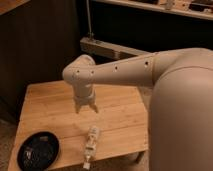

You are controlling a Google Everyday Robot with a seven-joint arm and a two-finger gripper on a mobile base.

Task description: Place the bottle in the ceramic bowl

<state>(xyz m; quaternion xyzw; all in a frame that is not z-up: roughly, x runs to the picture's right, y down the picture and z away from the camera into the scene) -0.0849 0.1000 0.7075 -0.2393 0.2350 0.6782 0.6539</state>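
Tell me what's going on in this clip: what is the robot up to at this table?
A one-armed robot is working over a wooden table. Its gripper hangs above the table, open, pointing down and holding nothing. The bottle lies on its side near the front edge, just in front of the gripper and untouched. The ceramic bowl sits at the front left corner, apart from the bottle, without the bottle in it. The pick-up has not yet happened.
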